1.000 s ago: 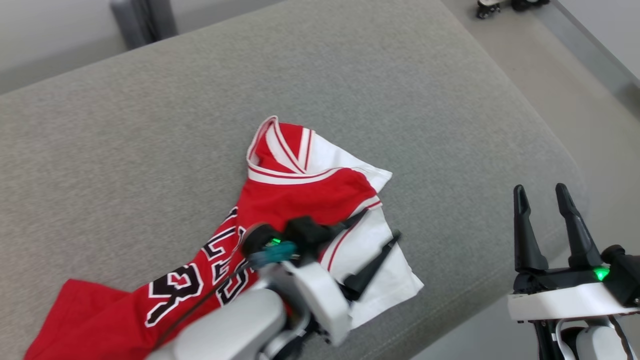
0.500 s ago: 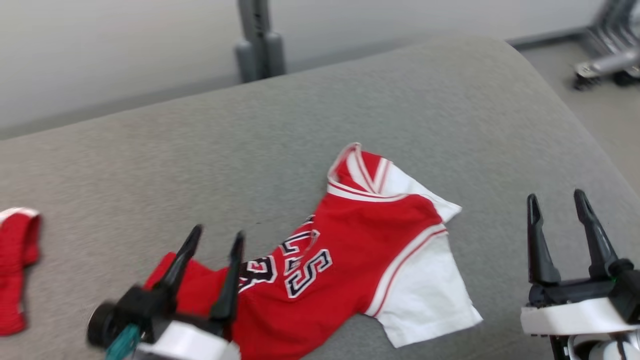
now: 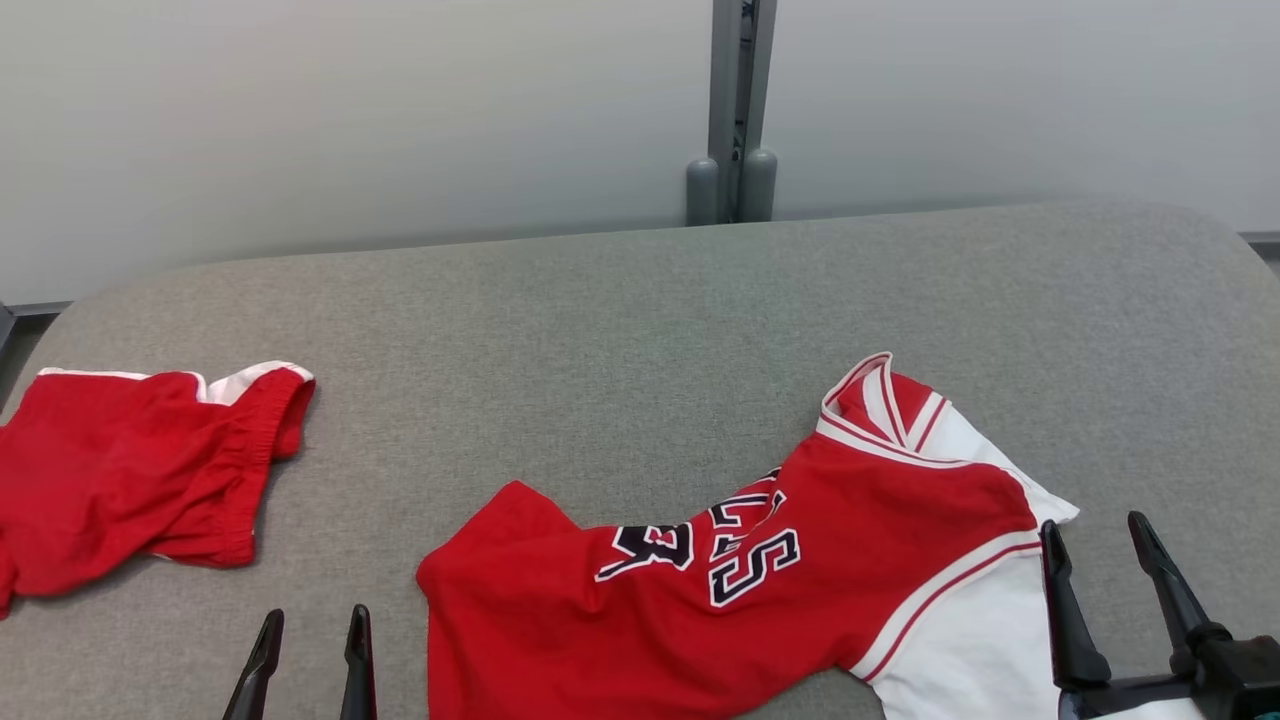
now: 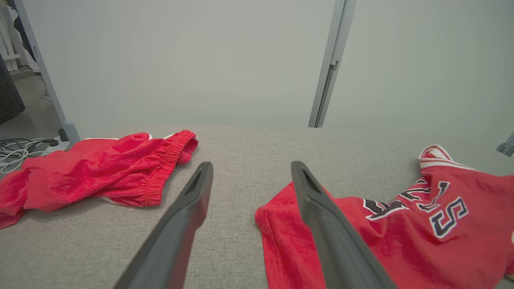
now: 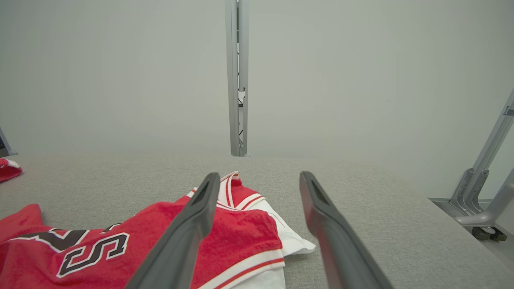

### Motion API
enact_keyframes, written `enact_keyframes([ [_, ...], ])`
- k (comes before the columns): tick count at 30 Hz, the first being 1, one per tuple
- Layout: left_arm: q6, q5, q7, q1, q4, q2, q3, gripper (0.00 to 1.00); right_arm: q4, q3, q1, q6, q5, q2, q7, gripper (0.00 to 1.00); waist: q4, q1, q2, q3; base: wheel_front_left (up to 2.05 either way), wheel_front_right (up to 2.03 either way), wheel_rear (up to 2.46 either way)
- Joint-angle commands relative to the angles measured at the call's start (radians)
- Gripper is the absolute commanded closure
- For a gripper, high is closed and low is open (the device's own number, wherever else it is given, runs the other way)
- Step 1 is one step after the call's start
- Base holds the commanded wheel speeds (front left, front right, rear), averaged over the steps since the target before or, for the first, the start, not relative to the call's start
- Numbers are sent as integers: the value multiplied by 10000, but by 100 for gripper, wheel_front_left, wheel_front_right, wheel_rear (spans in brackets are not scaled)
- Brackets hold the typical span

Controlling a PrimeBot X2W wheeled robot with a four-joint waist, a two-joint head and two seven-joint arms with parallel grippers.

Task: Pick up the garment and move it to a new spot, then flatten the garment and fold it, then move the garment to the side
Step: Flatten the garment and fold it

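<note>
Red jersey [image 3: 850,520] crosswise (collar [image 3: 880,400] rightward)

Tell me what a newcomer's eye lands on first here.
The red jersey with a white sleeve and black lettering lies crumpled on the right half of the grey padded surface. Next come the red shorts, bunched at its left edge. The left gripper and right gripper hang open in front, holding nothing.

Jersey [image 3: 860,530] R on table [image 3: 600,320], shorts [image 3: 130,465] L.

Left gripper [image 3: 315,618] pulled back off the red jersey [image 3: 850,520] to the near left, jaws apart, head camera swung left, red shorts [image 3: 130,480] now in sight
</note>
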State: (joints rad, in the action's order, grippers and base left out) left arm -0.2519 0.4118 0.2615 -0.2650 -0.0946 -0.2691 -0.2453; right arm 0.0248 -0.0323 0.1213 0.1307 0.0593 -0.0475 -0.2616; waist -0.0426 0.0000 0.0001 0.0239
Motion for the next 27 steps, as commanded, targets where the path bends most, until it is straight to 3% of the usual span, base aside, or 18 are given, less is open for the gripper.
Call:
enact_keyframes([
  [1, 392, -294, 48, -145, 113, 219, 330, 0, 88, -70, 123, 2, -44, -59, -52, 0, 262, 0, -1, -226, 0, 0, 0],
  [5, 1073, -698, 48, -385, 527, 732, 898, 0, 325, -43, 121, 2, -143, -59, -52, 0, 236, 0, -1, -331, 0, 0, 0],
  [11, 1746, -1192, 49, -512, 820, 1436, 1777, 0, 445, 104, -44, 2, -96, -56, -53, 0, 95, 0, -1, -444, 0, 0, 0],
  [27, 2565, -1901, 49, -438, 814, 2089, 2620, 0, 455, 284, -148, 2, -99, -57, -52, 0, -57, 0, -1, -490, 0, 0, 0],
])
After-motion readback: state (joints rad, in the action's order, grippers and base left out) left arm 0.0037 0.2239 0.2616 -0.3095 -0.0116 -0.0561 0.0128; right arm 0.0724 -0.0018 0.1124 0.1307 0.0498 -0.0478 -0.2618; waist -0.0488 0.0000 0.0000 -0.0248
